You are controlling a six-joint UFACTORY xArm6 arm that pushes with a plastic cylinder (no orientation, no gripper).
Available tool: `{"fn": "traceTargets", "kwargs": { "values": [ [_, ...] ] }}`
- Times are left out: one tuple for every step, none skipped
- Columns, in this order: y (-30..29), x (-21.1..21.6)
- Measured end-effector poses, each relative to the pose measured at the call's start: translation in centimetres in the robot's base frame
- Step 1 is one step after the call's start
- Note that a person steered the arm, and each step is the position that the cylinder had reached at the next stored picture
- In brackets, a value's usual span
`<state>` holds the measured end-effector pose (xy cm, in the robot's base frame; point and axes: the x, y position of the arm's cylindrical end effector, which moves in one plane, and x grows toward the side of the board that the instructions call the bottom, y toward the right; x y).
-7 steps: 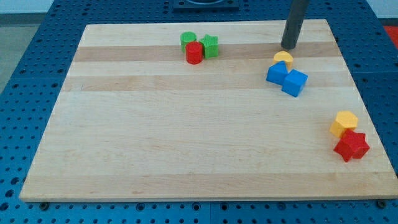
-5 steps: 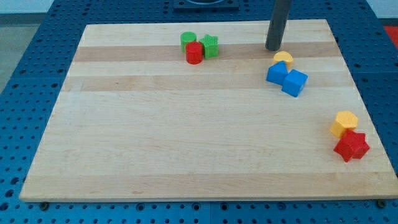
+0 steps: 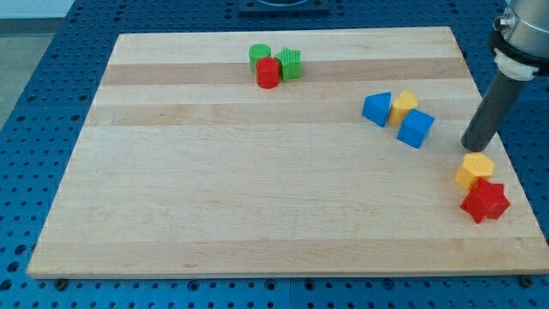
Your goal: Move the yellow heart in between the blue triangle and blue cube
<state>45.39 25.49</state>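
Observation:
The yellow heart (image 3: 404, 105) sits between the blue triangle (image 3: 377, 109) on its left and the blue cube (image 3: 415, 128) at its lower right, touching both. My tip (image 3: 472, 148) is at the view's right, well right of the blue cube and just above the yellow hexagon block (image 3: 473, 169). It touches none of the three task blocks.
A red star (image 3: 485, 202) lies against the yellow hexagon near the board's right edge. A green cylinder (image 3: 259, 55), a red cylinder (image 3: 268, 73) and a green ridged block (image 3: 290, 63) cluster at the top middle of the wooden board (image 3: 214, 197).
My tip moved from above the yellow heart to the right side near the yellow hexagon. The heart now sits lower, between the two blue blocks, which have spread apart.

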Motion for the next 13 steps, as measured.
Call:
{"fn": "traceTargets", "kwargs": {
  "values": [
    [-1.1, -3.2],
    [-1.8, -7.3],
    [-1.8, -9.7],
    [-4.0, -11.3],
    [-6.7, -11.0],
    [-7.3, -11.0],
    [-8.1, -9.9],
    [-8.1, -9.5],
    [-8.0, -7.7],
    [-8.0, -7.7],
    [-8.0, -7.7],
    [-8.0, -7.7],
    [-8.0, -7.7]
  ]
}}
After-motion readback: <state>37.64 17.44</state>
